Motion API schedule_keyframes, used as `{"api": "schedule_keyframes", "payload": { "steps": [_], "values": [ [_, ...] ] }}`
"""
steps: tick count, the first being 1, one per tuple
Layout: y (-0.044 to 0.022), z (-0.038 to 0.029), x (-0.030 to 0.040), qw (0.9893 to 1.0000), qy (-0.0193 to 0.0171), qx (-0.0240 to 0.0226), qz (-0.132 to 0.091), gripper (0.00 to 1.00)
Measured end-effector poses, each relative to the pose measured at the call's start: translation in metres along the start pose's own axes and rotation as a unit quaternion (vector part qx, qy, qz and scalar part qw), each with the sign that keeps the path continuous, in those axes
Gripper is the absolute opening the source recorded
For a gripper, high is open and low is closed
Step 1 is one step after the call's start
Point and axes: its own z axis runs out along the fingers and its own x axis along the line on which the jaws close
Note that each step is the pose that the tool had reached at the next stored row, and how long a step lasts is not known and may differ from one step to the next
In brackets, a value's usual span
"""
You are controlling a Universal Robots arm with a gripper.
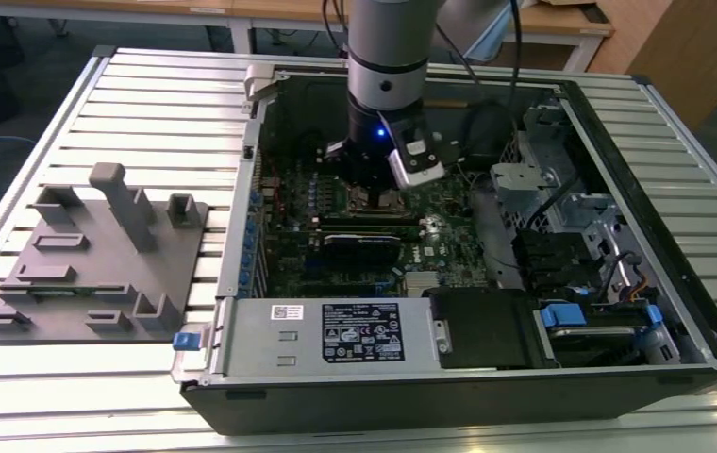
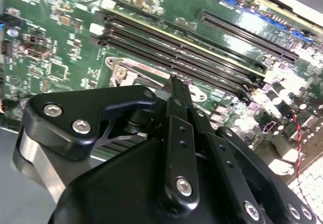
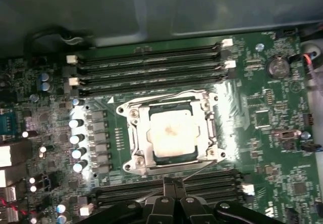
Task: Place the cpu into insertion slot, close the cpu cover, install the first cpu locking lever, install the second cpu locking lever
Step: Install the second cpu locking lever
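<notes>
The fingers (image 3: 173, 186) come together into a narrow tip with nothing gripped between them, seen in both wrist views (image 2: 174, 82), and that tip sits just at the edge of the slot (image 3: 171, 133), touching or nearly touching a thin wire lever (image 3: 194, 169) that runs slantwise along that side. The cpu (image 3: 171, 134) lies flat in the slot, its pale metal top showing through the cut-out of the cover (image 3: 143, 133), which is folded down over it with shiny screw posts at its corners. A second thin lever (image 3: 151, 97) lies along the opposite side of the cover. Dark memory slots (image 3: 151, 67) run in rows on both sides of the socket, and a column of small silver capacitors (image 3: 76, 138) stands beside it on the green board (image 3: 282, 148). In the exterior view the arm (image 1: 388, 57) reaches straight down into the open case (image 1: 459, 377), its gripper (image 1: 372, 184) low over the board (image 1: 333, 274) near the far end. A silver labelled power box (image 1: 321, 332) fills the near edge of the case. On the exterior view's left, a grey fixture (image 1: 88, 255) with upright posts rests on the slatted tabletop (image 1: 144, 94), well apart from the case.
</notes>
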Motion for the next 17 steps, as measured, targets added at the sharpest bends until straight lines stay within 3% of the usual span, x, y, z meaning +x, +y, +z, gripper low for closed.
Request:
{"api": "schedule_keyframes", "payload": {
  "steps": [17],
  "values": [
    [-0.002,0.0078,0.0028,1.0,0.0001,0.0001,0.0,0.1]
  ]
}}
